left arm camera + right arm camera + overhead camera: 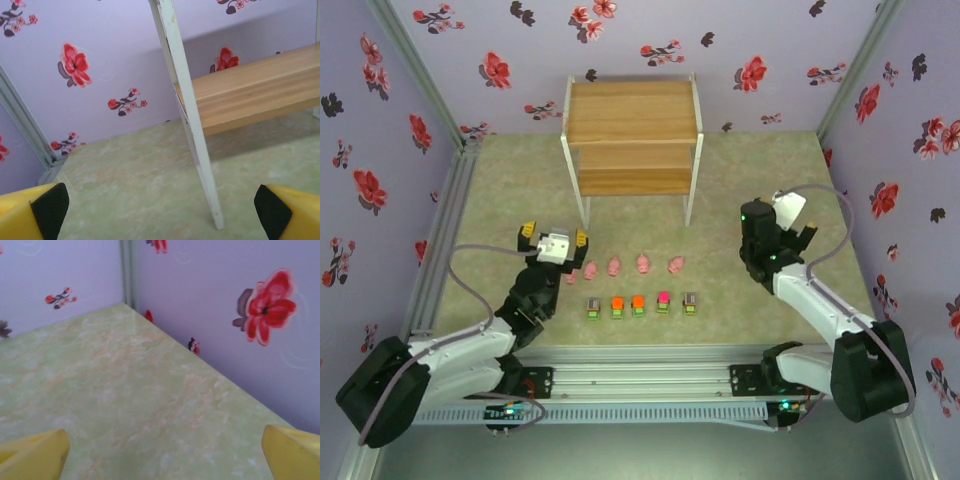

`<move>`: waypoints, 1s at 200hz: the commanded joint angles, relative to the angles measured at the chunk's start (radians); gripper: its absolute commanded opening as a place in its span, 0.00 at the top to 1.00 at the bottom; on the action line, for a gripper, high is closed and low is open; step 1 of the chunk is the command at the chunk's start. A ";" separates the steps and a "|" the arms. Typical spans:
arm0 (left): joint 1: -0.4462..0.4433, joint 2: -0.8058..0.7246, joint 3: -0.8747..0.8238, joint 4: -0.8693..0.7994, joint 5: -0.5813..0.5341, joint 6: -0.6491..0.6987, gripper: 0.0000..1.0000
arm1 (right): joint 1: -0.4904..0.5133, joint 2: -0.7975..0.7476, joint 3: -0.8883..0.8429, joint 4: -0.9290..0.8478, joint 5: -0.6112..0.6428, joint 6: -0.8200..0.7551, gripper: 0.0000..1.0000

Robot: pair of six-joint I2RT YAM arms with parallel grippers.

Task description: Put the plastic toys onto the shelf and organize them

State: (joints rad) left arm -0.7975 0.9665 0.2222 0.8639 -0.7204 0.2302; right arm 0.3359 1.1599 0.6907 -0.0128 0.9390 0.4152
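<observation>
Plastic toys (639,304): leftmost pig (571,276) partly hidden behind left gripper (554,235) | left gripper: jaws spread wide, holding nothing | right gripper (165,455): jaws spread wide, empty

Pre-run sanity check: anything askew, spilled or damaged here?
Nothing stands out. Pigs and blocks sit in two tidy rows before the shelf, which stands upright and bare. Left gripper and right gripper are open, holding nothing. Only nit: the shelf leg looks slightly scuffed in the left wrist view.
</observation>
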 commanded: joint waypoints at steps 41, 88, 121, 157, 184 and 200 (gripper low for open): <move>-0.133 -0.181 0.221 -0.576 -0.157 -0.298 0.00 | 0.203 -0.150 0.010 -0.326 0.166 0.078 0.01; -0.271 -0.190 0.286 -0.760 -0.258 -0.394 0.00 | 0.389 -0.227 0.024 -0.429 0.195 0.114 0.01; -0.298 -0.195 0.237 -0.747 -0.299 -0.404 0.00 | 0.546 -0.178 0.058 -0.507 0.244 0.170 0.01; -0.298 -0.198 0.264 -0.804 -0.332 -0.414 0.00 | 0.692 -0.139 0.050 -0.554 0.211 0.276 0.01; -0.298 -0.196 0.264 -0.813 -0.303 -0.418 0.00 | 0.798 -0.085 0.057 -0.583 0.184 0.364 0.01; -0.298 -0.195 0.267 -0.819 -0.291 -0.416 0.00 | 0.843 -0.053 0.057 -0.595 0.155 0.416 0.01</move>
State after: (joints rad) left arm -1.0904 0.7773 0.4690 0.0689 -0.9951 -0.1604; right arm 1.1240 1.0695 0.7197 -0.5503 1.1145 0.7006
